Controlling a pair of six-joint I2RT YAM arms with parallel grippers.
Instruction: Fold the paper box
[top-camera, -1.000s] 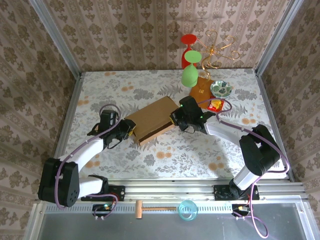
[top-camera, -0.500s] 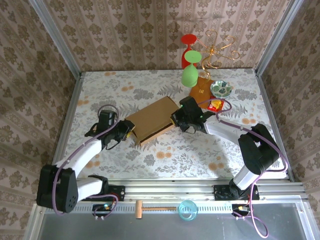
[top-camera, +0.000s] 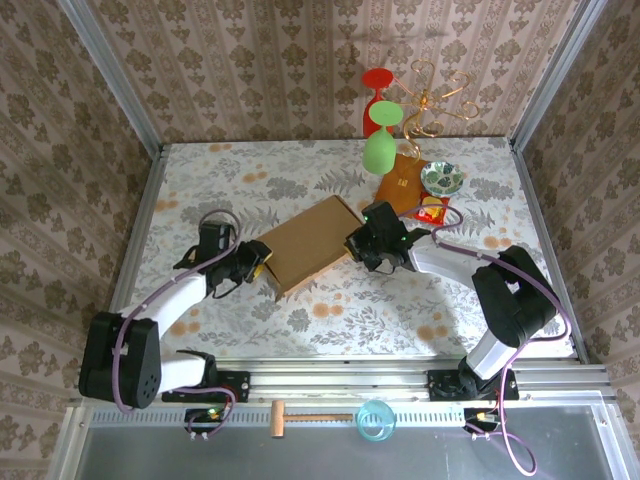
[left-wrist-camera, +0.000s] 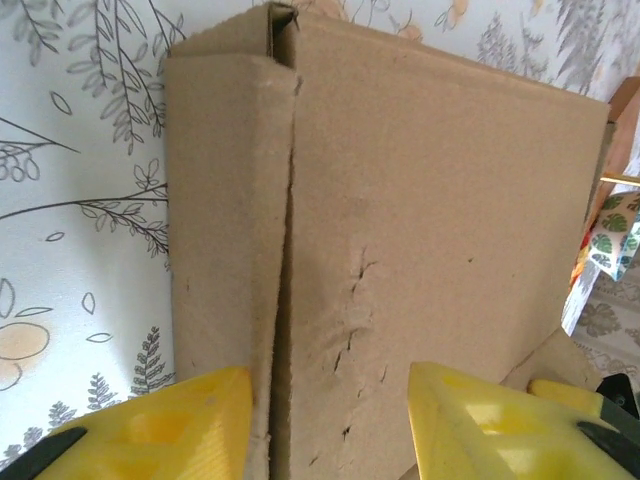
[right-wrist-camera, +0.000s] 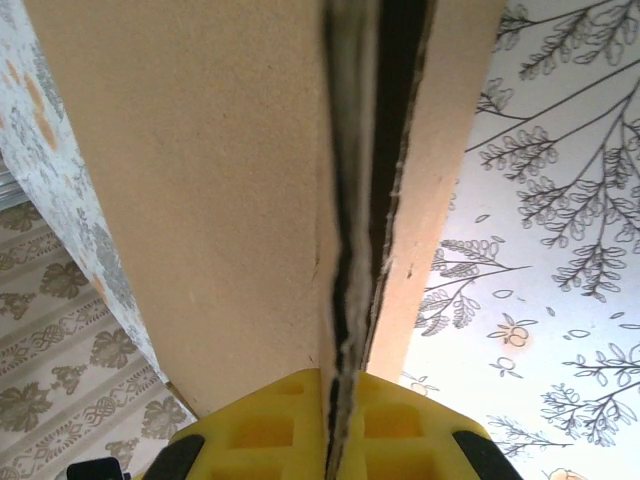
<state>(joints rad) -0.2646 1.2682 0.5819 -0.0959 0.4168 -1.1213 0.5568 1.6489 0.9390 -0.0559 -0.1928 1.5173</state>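
while right claw (right-wrist-camera: 340, 385) pinches paper box (top-camera: 305, 245) edge, inside hidden | left claw (left-wrist-camera: 330, 392) parted

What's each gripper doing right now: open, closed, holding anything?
Left gripper: open, fingers either side of the paper box end.
Right gripper: closed on the paper box's edge.

Green goblet (top-camera: 379, 152), patterned bowl (top-camera: 441, 178), wooden mallet (top-camera: 310, 416), blue cup (top-camera: 375, 420)

No readable text, labels or numbers, paper box (top-camera: 305, 243) included.
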